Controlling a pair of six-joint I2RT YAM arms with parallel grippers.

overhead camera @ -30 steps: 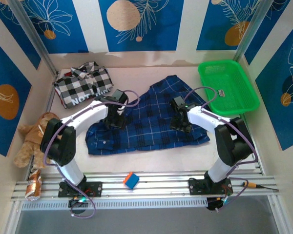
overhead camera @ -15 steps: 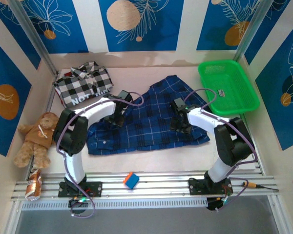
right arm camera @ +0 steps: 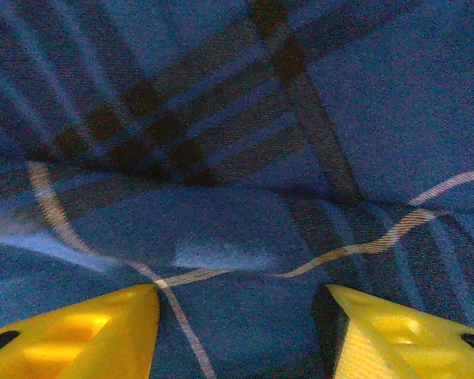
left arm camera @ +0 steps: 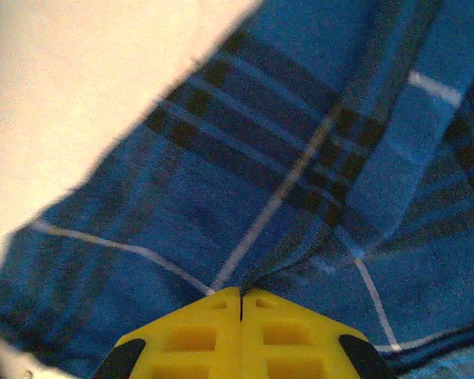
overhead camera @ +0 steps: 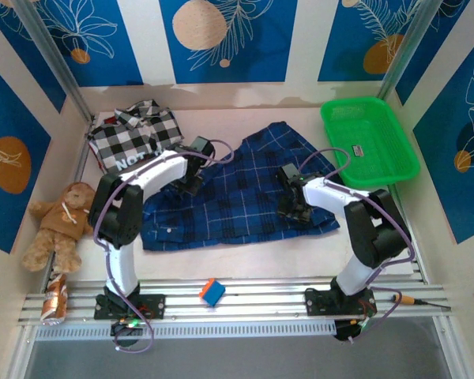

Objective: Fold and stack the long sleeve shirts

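A dark blue plaid shirt (overhead camera: 245, 197) with thin light lines lies spread out, somewhat rumpled, in the middle of the pale counter (overhead camera: 221, 118). Both of your arms reach over it from the near edge.

Your left pincer (overhead camera: 191, 185) is down on the shirt's left part, near its upper edge. In the left wrist view its two yellow fingers (left arm camera: 197, 332) are pressed together with only a thin seam between them. The plaid cloth (left arm camera: 300, 118) puckers into a small fold right at their tips, so the pincer is clamped on the shirt. Bare counter (left arm camera: 79, 79) shows past the cloth's edge at upper left.

Your right pincer (overhead camera: 294, 207) is down on the shirt's right part. In the right wrist view its yellow fingers (right arm camera: 79, 332) stand wide apart. A soft ridge of the blue plaid (right arm camera: 221, 118) lies between them, not gripped.

A black-and-white checked shirt (overhead camera: 134, 142) with white lettering lies bunched in the far left corner, apart from the blue one.

A green basket (overhead camera: 332, 118) sits at the far right, just beside the blue shirt's right edge. A brown teddy bear (overhead camera: 59, 221) lies at the left wall. A small blue and orange block (overhead camera: 212, 292) rests on the metal rail (overhead camera: 261, 296) between the arm bases, and a can (overhead camera: 55, 300) lies at the rail's left end.
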